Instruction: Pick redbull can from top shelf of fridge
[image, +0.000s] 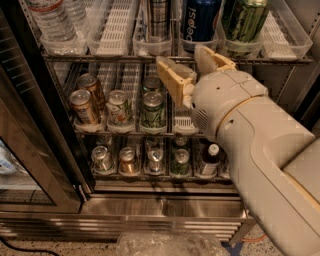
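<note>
The redbull can (159, 17), slim and silver with dark checked blocks, stands in a clear lane bin on the top shelf (102, 58) of the fridge (165, 207); its top is cut off by the frame. My gripper (181, 56) is open just in front of the shelf's front rail, slightly below and right of the can. One finger (172, 77) sits under the can's bin. The other (212, 57) is in front of the Pepsi can (200, 20). Nothing is between the fingers.
A wide green can (245, 17) stands right of the Pepsi and a water bottle (52, 22) at the far left of the top rack. Lower racks hold several cans (152, 110). The dark-framed glass door (30, 150) stands open at left. Crumpled plastic (165, 245) lies on the floor.
</note>
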